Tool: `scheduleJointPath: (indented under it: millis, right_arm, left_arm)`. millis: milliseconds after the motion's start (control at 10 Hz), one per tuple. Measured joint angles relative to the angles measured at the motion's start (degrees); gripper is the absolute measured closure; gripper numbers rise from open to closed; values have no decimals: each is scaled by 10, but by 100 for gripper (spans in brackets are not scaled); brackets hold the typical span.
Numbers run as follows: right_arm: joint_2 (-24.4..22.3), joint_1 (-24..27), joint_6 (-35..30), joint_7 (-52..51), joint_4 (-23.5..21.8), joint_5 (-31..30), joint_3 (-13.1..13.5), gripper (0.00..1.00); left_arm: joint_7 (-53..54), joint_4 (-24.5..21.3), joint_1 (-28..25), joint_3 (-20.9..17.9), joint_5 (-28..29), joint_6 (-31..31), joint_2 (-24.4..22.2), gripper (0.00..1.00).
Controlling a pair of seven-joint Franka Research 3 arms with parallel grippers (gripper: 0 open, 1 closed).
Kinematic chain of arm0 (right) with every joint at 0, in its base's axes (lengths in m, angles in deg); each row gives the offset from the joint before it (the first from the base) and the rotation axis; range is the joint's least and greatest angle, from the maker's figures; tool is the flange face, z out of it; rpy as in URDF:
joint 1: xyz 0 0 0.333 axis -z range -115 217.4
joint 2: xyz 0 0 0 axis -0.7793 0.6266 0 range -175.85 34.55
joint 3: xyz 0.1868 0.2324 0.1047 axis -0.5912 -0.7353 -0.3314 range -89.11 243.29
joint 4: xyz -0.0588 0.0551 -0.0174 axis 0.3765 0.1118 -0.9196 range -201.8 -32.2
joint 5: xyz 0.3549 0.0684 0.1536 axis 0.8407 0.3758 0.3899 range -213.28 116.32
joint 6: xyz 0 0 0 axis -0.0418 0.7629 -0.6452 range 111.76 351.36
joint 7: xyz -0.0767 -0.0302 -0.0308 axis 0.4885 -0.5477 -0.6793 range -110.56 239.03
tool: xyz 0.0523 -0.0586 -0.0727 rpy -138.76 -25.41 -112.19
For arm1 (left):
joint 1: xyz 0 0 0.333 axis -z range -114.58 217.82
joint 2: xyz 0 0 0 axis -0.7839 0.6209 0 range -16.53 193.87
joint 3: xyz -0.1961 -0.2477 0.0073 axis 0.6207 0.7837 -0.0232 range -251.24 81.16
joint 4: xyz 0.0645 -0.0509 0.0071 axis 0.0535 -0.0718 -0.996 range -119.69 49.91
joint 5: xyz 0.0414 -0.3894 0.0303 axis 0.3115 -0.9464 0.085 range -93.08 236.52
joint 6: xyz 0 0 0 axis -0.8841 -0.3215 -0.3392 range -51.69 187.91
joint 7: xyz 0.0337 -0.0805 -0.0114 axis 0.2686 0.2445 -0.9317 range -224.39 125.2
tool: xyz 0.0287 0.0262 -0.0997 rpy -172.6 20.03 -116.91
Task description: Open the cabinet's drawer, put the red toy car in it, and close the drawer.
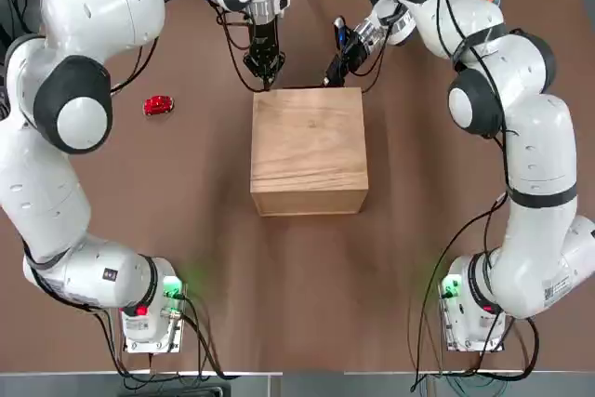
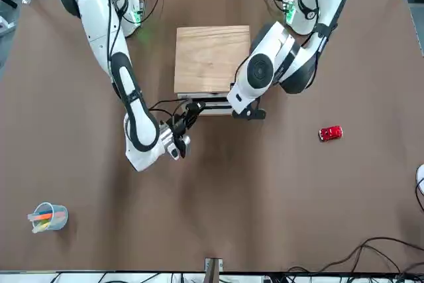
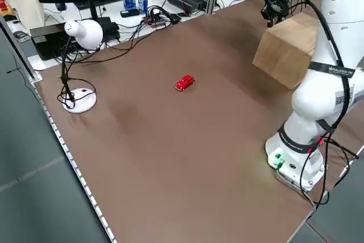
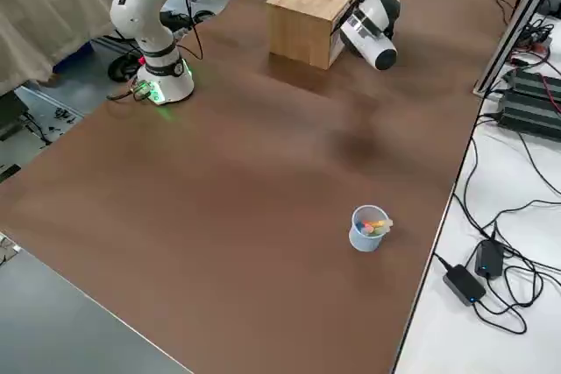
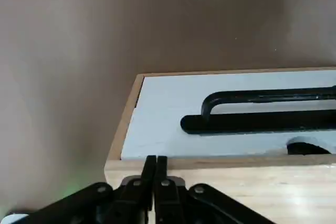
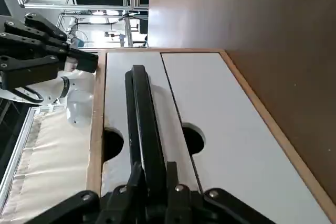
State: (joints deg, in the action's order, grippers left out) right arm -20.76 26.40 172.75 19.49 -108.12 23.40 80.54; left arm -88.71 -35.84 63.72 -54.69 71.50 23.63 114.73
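Jaws of the left gripper (image 5: 155, 167) are pressed together with nothing between them, the tips poised over the upper front edge of the cabinet (image 1: 309, 151), near its left front corner as the top view shows it. In the left wrist view the closed tips sit right at that wooden edge, with the white front panel beyond.

Well to the left of the cabinet, the red toy car (image 1: 158, 105) rests alone on the brown worktop (image 1: 204, 258), clear of both arms.

At the centre stands the cabinet, a pale wooden cube with its front turned away from the arm bases. Its front carries the drawer (image 6: 134, 124), a white panel that lies flush with the cabinet's wooden frame, so it is still shut. A dark handle (image 6: 143, 124) runs along that panel.

On the right, the right gripper (image 6: 154, 174) reaches in level toward the cabinet front. Its jaws are drawn in around the dark handle, one on each side of the bar, gripping it, as the right wrist view shows.

Farther off, by the right arm's far side of the worktop, a small cup (image 2: 48, 217) holds coloured pens.
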Motion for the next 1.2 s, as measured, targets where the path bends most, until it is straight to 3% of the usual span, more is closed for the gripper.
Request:
scheduleJointPath:
  millis: [1200]
  right_arm:
    - [0, 13, 90, 6, 32, 10, 0, 79]
  left_arm:
    - [0, 0, 0, 0, 0, 0, 0, 94]
